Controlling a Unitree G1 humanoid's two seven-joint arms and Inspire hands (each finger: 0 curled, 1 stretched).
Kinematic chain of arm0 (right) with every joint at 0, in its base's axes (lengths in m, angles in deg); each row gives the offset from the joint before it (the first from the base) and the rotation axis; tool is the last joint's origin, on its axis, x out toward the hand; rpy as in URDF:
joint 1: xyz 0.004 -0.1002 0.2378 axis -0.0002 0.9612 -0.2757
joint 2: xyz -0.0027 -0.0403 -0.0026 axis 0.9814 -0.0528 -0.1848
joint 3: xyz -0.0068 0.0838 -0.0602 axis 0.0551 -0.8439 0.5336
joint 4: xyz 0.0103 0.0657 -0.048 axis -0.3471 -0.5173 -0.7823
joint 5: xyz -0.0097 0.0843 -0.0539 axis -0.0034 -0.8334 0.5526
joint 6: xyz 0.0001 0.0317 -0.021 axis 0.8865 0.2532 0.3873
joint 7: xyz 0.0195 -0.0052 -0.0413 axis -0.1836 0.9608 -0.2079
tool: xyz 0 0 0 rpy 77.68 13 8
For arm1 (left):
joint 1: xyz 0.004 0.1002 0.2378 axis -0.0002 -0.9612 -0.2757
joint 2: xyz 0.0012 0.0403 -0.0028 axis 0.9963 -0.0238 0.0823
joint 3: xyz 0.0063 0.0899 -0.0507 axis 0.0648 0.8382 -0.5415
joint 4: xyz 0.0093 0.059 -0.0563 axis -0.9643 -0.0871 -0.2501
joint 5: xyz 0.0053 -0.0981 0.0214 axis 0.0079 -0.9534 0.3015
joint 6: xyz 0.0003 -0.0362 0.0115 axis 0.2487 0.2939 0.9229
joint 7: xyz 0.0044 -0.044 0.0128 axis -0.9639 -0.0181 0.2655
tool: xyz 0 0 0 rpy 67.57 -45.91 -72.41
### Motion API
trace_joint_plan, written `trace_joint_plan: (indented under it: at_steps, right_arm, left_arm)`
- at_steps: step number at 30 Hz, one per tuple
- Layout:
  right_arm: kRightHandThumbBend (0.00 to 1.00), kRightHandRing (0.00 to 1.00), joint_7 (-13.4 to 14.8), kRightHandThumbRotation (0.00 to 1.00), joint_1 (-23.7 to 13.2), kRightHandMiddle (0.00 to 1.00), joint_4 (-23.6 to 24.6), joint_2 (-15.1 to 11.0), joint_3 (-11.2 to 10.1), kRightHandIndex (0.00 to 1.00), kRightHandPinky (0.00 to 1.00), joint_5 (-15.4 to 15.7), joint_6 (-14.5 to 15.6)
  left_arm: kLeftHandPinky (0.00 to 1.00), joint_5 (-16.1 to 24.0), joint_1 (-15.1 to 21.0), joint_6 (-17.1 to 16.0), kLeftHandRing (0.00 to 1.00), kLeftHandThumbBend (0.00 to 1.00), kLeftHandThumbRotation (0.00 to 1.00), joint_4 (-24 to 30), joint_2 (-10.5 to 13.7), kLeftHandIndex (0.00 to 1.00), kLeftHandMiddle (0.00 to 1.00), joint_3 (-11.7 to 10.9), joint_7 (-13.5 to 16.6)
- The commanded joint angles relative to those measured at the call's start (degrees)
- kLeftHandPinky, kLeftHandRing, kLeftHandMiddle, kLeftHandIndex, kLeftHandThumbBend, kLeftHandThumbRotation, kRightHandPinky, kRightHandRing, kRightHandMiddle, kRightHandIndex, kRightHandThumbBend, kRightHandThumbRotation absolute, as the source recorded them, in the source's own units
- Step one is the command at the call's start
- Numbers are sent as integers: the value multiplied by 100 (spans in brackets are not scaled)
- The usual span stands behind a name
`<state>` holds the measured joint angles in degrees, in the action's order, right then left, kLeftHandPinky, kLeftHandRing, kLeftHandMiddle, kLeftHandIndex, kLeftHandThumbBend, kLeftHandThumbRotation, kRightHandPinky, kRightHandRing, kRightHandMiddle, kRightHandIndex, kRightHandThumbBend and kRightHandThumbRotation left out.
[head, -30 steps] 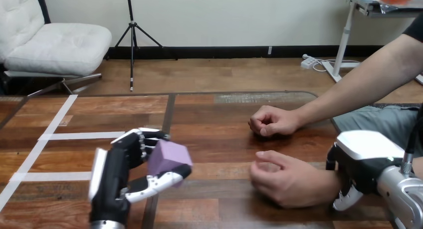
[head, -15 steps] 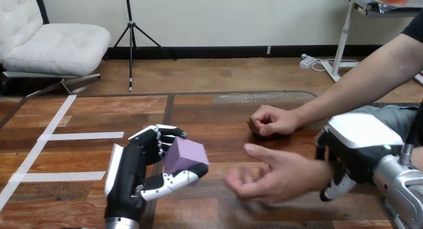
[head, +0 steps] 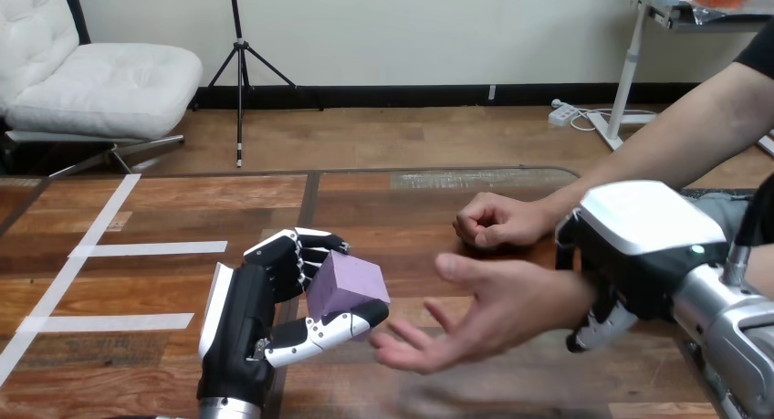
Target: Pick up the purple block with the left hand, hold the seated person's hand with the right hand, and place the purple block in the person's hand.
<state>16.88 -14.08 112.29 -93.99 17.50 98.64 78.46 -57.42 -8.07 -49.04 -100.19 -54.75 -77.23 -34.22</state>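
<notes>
My left hand point(head: 239, 332) is shut on the purple block point(head: 347, 285), pinching it between thumb and fingers a little above the wooden table point(head: 383, 209). The person's hand point(head: 488, 309) hovers just right of the block, fingers spread and palm turned up and toward it. My right hand point(head: 639, 250) is at the person's wrist, with its fingers curled round it from above and a fingertip showing below. A small gap separates the block from the person's fingertips.
The person's other hand point(head: 497, 220) rests as a fist on the table behind the raised one. White tape strips point(head: 146, 248) cross the table's left part. The table's far edge point(head: 438, 171) runs behind.
My right hand has lifted the person's wrist and carried it left. The person's hand opened and turned palm up. My left hand has brought the block right, closer to it.
</notes>
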Motion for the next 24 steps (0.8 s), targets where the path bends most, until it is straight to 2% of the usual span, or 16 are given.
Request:
trace_joint_plan:
  at_steps: [1, 15, 20, 24]
  right_arm:
    - [81, 28, -43, 0, -484, 38, 203, -94, -204, 48, 21, 20, 18]
    - [83, 28, 70, 0, -611, 37, 113, -109, -184, 48, 21, -71, -305]
    - [84, 29, 236, 0, -630, 39, 44, -120, -197, 47, 22, -160, -529]
    - [85, 30, 269, 0, -649, 39, 15, -103, -180, 48, 23, -139, -593]
  left_arm:
    - [31, 34, 265, 6, 37, 77, 0, 332, -7, 45, 45, -29, 71]
    - [31, -49, 268, -18, 38, 77, 0, 268, 2, 45, 45, -38, 41]
    - [31, -33, 259, -29, 38, 77, 0, 256, 8, 45, 45, -52, 60]
    - [31, -27, 254, -33, 38, 77, 0, 249, 13, 45, 45, -57, 67]
